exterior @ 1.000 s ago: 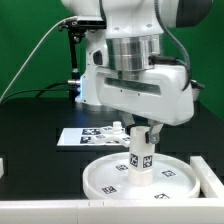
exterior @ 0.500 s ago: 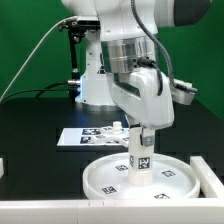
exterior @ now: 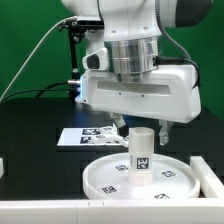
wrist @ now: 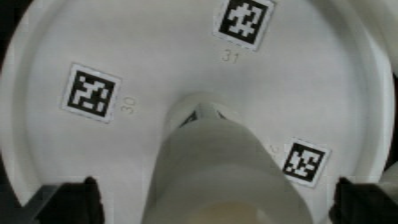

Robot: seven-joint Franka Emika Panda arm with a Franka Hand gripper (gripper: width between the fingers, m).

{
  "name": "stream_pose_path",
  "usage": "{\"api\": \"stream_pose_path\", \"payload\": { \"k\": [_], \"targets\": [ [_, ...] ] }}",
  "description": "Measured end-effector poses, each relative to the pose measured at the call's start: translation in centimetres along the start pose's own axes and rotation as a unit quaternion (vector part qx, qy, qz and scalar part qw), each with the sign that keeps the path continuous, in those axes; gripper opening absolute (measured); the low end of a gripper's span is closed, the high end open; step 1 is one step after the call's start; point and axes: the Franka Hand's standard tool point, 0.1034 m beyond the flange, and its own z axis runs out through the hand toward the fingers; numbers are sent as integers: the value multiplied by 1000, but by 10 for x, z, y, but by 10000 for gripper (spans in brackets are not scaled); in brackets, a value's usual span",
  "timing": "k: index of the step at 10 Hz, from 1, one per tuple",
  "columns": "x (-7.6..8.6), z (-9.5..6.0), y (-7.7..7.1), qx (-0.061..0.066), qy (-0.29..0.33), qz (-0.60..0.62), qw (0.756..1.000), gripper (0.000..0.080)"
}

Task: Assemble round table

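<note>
Item: round table, part-built, post stage

Post (exterior: 143,152): stood upright at the centre of the rimmed disc (exterior: 100,176), tag faced to the near side; whether it was seated fully could not be told.

Disc: laid flat on the near part of the black table (exterior: 30,130), several tags shown on its floor.

Gripper (exterior: 143,128): hung directly over the post, jaws spread to either side of its top and clear of it; nothing was held. The wrist view showed the same, the gripper (wrist: 228,198) set wide about the post (wrist: 222,160) above the disc (wrist: 107,40).

Step judged: post placed on the disc. The cross-shaped foot was judged still to be fitted, and lay on the marker board beyond the disc.

Next move judged: a renewed close of the jaws on the post, to turn it further.

Surroundings: marker board (exterior: 80,136) lay beyond the disc, toward the exterior view's left; green backdrop (exterior: 25,40) hung behind
</note>
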Motion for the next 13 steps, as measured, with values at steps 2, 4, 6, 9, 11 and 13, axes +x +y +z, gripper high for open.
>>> {"api": "stream_pose_path", "payload": {
  "k": [2, 4, 6, 9, 11, 13],
  "targets": [
    [0, 0, 0, 0, 0, -56, 998, 649],
    [1, 0, -6, -6, 24, -235, 972, 649],
    [-2, 3, -6, -13, 23, -330, 944, 649],
    [-2, 6, -4, -14, 33, -347, 937, 649],
    [1, 5, -2, -14, 35, -325, 945, 409],
    [2, 6, 0, -10, 37, -244, 969, 409]
  ]
}}
